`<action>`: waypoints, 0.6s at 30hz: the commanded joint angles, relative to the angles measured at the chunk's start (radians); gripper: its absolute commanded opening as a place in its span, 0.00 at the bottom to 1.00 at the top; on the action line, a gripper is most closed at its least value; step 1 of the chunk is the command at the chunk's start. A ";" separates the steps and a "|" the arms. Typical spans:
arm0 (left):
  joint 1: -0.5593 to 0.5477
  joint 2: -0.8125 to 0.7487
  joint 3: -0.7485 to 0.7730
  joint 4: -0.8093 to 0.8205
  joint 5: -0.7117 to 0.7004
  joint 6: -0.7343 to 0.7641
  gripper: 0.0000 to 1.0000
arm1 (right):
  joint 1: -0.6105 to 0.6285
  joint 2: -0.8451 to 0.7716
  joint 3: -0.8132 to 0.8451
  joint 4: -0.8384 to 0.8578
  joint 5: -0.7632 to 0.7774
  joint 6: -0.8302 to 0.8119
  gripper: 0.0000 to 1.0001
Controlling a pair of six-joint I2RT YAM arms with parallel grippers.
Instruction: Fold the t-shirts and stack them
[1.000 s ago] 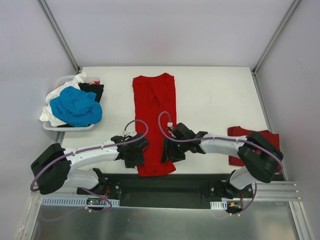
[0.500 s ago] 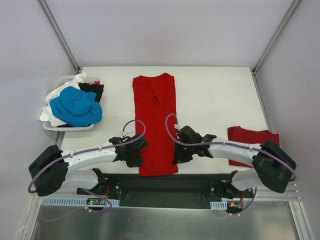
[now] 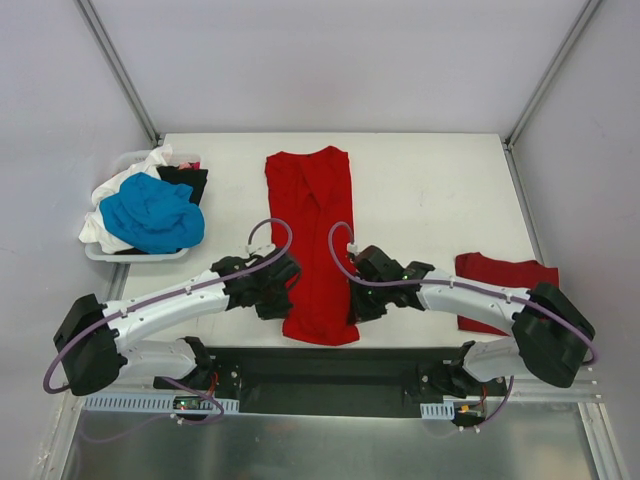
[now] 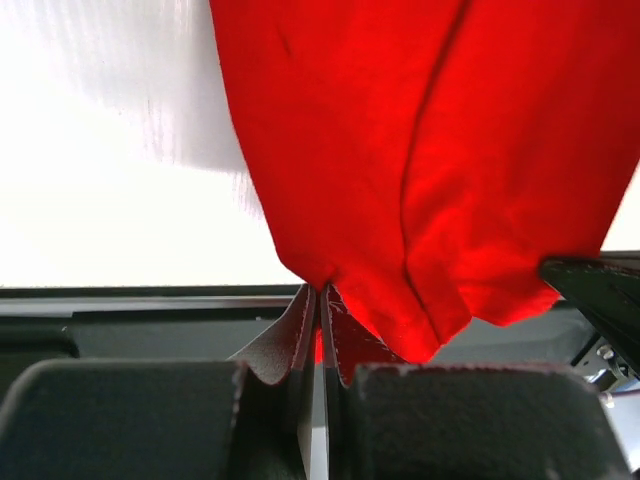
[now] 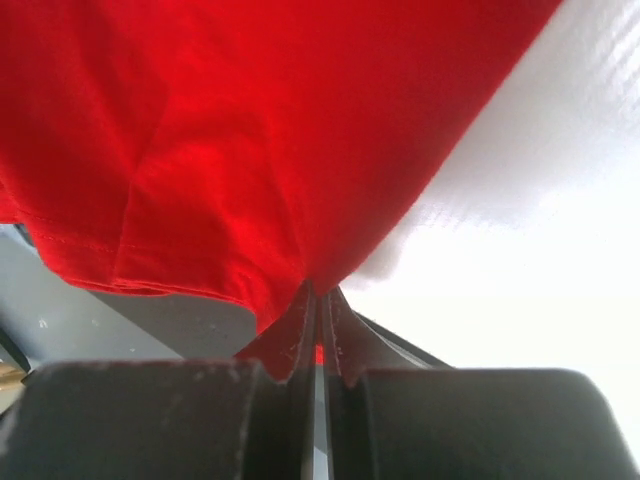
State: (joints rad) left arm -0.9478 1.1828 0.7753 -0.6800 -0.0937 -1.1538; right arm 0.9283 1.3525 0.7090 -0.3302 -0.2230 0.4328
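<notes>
- Far left, at the edge of the surface (image 3: 430, 190), there's a white basket (image 3: 135, 257) stuffed with loose laundry. A blue t-shirt (image 3: 152, 213) is heaped on top, a white t-shirt (image 3: 125, 182) spills over the back-left side, and a black t-shirt (image 3: 186, 180) is tucked in at the back right (pretty sure it's a shirt, it's too crumpled to say for certain).
- The left claw (image 4: 320, 296) is pinched right down on the near-left corner of the long red t-shirt (image 3: 310, 215). In the wrist view the fingers are pressed together with only a sliver of red cloth between them, and the hem hangs off them above the surface.
- The long red t-shirt itself lies in the middle of the surface as a narrow strip, running from the far edge towards the arms. The far part lies flat. The near end is held up and drawn in a bit between the two claws.
- The right claw (image 5: 318, 292) is doing the same job on the near-right corner: jaws clamped tight on the red fabric, with the cloth draping away from it.
- Far right, a folded red t-shirt (image 3: 497, 268) sits flat near the front-right corner, well apart from the long one and partly hidden under the right arm.
</notes>
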 commanded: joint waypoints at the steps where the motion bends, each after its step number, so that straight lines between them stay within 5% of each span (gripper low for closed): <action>1: 0.003 0.008 0.096 -0.127 -0.061 0.046 0.00 | 0.007 0.016 0.102 -0.070 0.010 -0.043 0.01; 10: 0.052 0.080 0.142 -0.147 -0.037 0.117 0.00 | -0.049 0.123 0.291 -0.148 -0.018 -0.103 0.01; 18: 0.292 0.113 0.147 -0.128 0.003 0.271 0.00 | -0.161 0.221 0.397 -0.174 -0.059 -0.155 0.01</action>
State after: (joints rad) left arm -0.7525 1.2697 0.8883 -0.7891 -0.1066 -1.0008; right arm 0.8036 1.5356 1.0267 -0.4633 -0.2531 0.3286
